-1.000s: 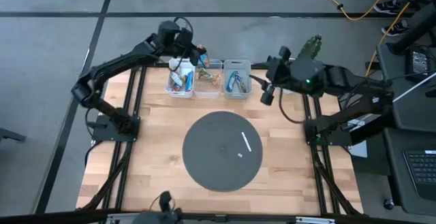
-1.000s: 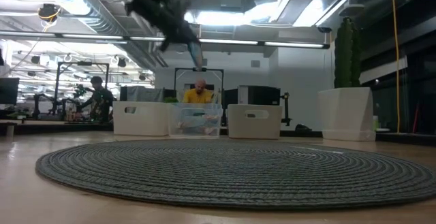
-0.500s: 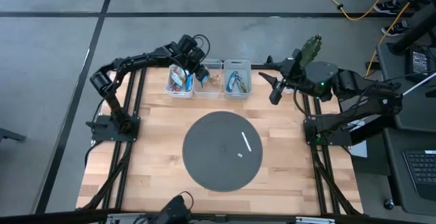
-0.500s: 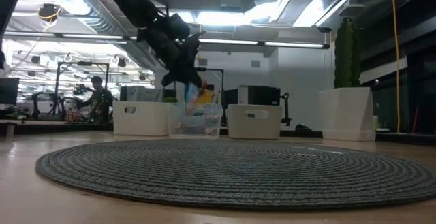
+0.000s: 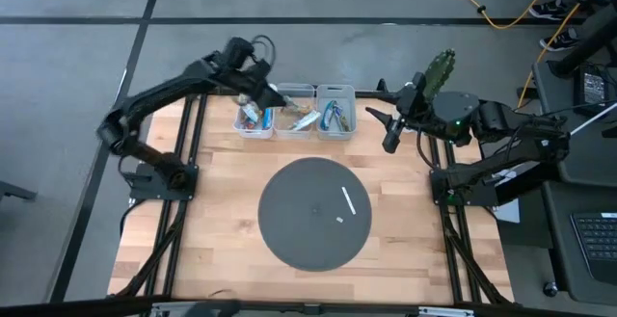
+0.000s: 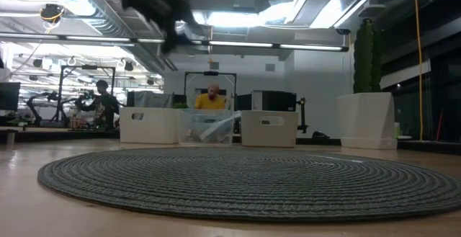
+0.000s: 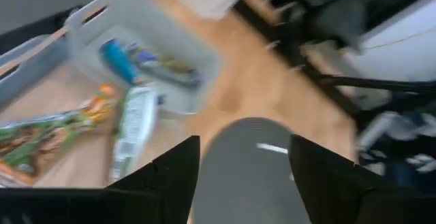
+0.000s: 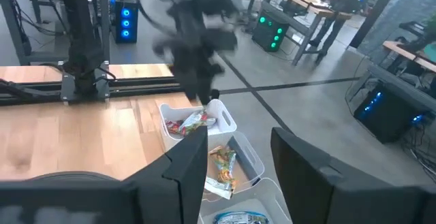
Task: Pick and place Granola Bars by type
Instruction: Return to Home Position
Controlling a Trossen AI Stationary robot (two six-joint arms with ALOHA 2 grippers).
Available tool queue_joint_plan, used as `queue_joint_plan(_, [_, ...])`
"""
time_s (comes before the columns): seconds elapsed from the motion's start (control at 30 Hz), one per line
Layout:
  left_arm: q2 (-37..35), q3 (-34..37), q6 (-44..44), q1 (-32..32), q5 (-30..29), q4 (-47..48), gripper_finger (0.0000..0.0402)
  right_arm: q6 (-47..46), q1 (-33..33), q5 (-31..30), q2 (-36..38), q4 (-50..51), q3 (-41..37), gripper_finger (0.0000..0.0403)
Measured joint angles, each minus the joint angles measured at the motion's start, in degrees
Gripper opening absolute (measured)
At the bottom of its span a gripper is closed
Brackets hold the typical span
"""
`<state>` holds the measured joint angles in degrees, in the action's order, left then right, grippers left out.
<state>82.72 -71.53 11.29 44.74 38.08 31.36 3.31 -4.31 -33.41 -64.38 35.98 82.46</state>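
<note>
Left gripper (image 7: 243,144) has come up off the transparent bin (image 6: 187,118) since half a second ago. It was low over the bin then, apparently with a bar; now it's high and backing off. A silver bar (image 7: 136,125) that wasn't in that bin before now lies in it. Right gripper (image 8: 240,142) has barely shifted.

Left fingers (image 7: 170,176): spread wide, nothing between them. The bins are below and just ahead of the tips, the mat (image 5: 299,235) farther ahead.

Right fingers (image 8: 300,166): also wide apart and empty, with the bins ahead of and below them, well apart.

Granola Bars (image 5: 335,117): every one I can see is in a bin.
- Blue ones are in the white bin (image 5: 335,88) nearest the right fingers.
- Orange-brown ones plus the silver one are in the transparent bin.
- A red/blue mix is in the other white bin (image 5: 253,134), beside the left fingers.

None on the mat. Only the thin white stick (image 5: 349,201) and a small white piece lie there, well away from both sets of fingers.

My read: sorting looks done and this is the retract-to-home step. Next move is to pull the left arm back and up, keeping the left tips clear of the bin rims. Nothing left to grip.
</note>
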Motion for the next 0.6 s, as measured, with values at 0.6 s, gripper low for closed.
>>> queue_joint_plan(0.6, [-47.29, 9.54, 4.74, -10.45, -22.64, -0.85, 0.0219, 8.89, 2.96, 0.48, -0.02, -9.72, 0.00, 0.0164])
